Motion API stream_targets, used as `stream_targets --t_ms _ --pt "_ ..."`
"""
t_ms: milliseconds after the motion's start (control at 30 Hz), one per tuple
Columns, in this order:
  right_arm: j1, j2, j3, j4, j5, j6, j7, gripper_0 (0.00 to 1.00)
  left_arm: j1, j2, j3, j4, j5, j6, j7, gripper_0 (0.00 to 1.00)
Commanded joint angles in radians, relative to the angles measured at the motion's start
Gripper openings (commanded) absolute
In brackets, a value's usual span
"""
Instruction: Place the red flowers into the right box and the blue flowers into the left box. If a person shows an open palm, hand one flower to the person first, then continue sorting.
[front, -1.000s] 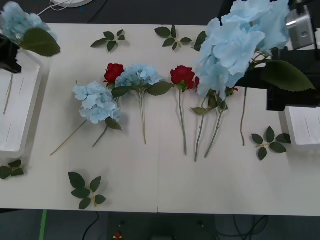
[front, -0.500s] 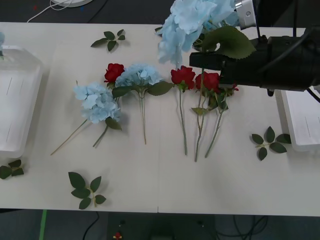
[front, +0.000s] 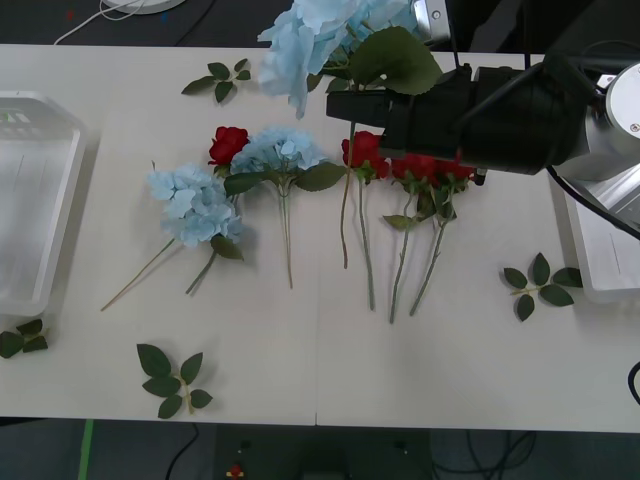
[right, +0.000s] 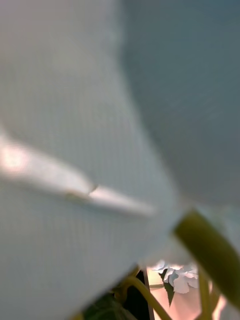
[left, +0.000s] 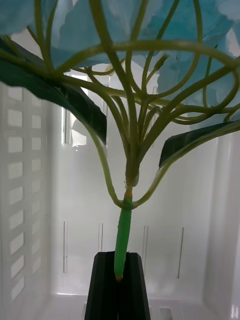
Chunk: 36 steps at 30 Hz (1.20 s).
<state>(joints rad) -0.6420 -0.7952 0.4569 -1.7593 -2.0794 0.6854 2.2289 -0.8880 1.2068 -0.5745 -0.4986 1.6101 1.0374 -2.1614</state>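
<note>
My right gripper (front: 362, 112) is raised over the table's far middle, shut on the stem of a blue flower (front: 325, 35) whose thin stem dangles toward the red flowers. Blurred blue flower petals (right: 100, 125) sit close against the right wrist camera. My left gripper (left: 120, 280) is shut on the green stem of another blue flower (left: 125, 165), held upright inside the left box (left: 30, 175). Two blue flowers (front: 195, 205) (front: 280, 150) and several red flowers (front: 228, 143) (front: 365, 150) (front: 420, 168) lie in a row mid-table. The left box (front: 70, 190) and right box (front: 605, 260) sit at the table's ends.
Loose green leaf sprigs lie at the back (front: 220, 80) (front: 347, 72), front left (front: 172, 378), far left (front: 20, 338) and beside the right box (front: 540, 283). My black right arm (front: 520, 110) stretches across above the red flowers. The table's near half holds leaf sprigs and flower stems.
My right arm has swung leftward from above the right box to the far middle, carrying the blue flower. The left arm and its flower have left the front view at the left edge.
</note>
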Motion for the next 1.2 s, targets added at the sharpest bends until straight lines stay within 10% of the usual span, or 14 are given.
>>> stream_targets --t_ms 33,300,367,400,933,1200 --pt "-0.056 0.019 0.023 -0.008 -0.013 -0.010 -0.038 0.00 0.096 -0.039 -0.001 -0.040 0.013 -0.109 -0.012 0.00" --pt "-0.065 0.027 0.037 -0.008 -0.019 -0.013 -0.046 0.00 0.110 -0.076 -0.002 -0.040 -0.025 -0.143 -0.006 0.02" --pt "-0.065 0.028 0.037 -0.008 -0.025 -0.017 -0.048 0.00 0.110 -0.082 -0.001 -0.040 -0.007 -0.149 -0.006 0.92" --pt "-0.065 0.028 0.037 -0.009 -0.025 -0.018 -0.048 0.00 0.110 -0.081 -0.002 -0.038 -0.002 -0.151 -0.008 1.00" --pt "-0.064 0.033 0.037 -0.008 -0.027 -0.041 -0.048 0.00 0.075 -0.059 0.021 -0.161 0.143 -0.125 -0.020 1.00" --pt "-0.065 0.031 0.037 -0.009 -0.045 -0.043 -0.041 0.00 -0.051 -0.078 0.252 -0.250 0.093 0.155 -0.029 1.00"
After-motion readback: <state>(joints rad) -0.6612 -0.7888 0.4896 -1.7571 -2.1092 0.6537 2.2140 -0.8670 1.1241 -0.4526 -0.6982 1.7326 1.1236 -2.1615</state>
